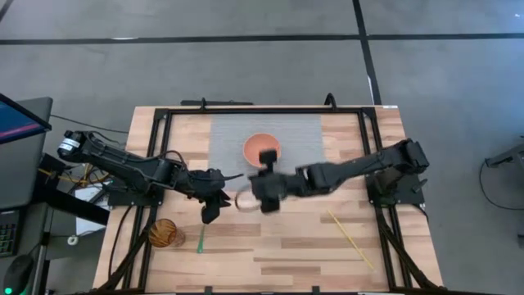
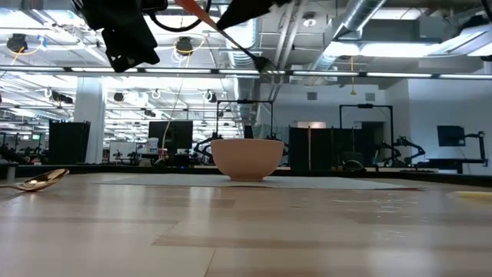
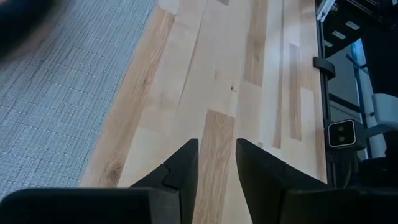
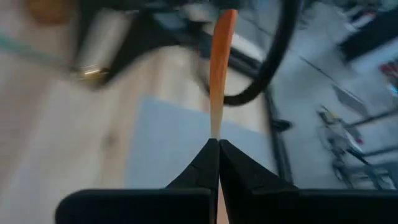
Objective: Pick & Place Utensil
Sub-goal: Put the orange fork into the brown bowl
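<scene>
My right gripper (image 1: 266, 174) hovers just near of the orange bowl (image 1: 262, 149) and is shut on an orange-handled utensil (image 4: 222, 56). In the low view the utensil (image 2: 223, 31) slants high above the bowl (image 2: 247, 158), its dark end (image 2: 264, 63) lowest. The bowl stands on its base on the grey mat (image 1: 229, 135). My left gripper (image 1: 210, 215) is open and empty over bare wood, left of the bowl; its fingers (image 3: 180, 171) show a gap with only tabletop between them. My right gripper pinches the utensil's orange handle (image 4: 215, 127) between its two fingertips. The handle runs straight on ahead of the fingers, in line with them. The utensil is lifted clear of the table and the bowl, and slants in the air.
A gold spoon (image 2: 34, 182) with a green handle lies on the wood at the near left, by a brownish object (image 1: 164, 233). A thin yellow stick (image 1: 352, 238) lies at the near right. A black frame (image 1: 246, 109) runs along the table's edges.
</scene>
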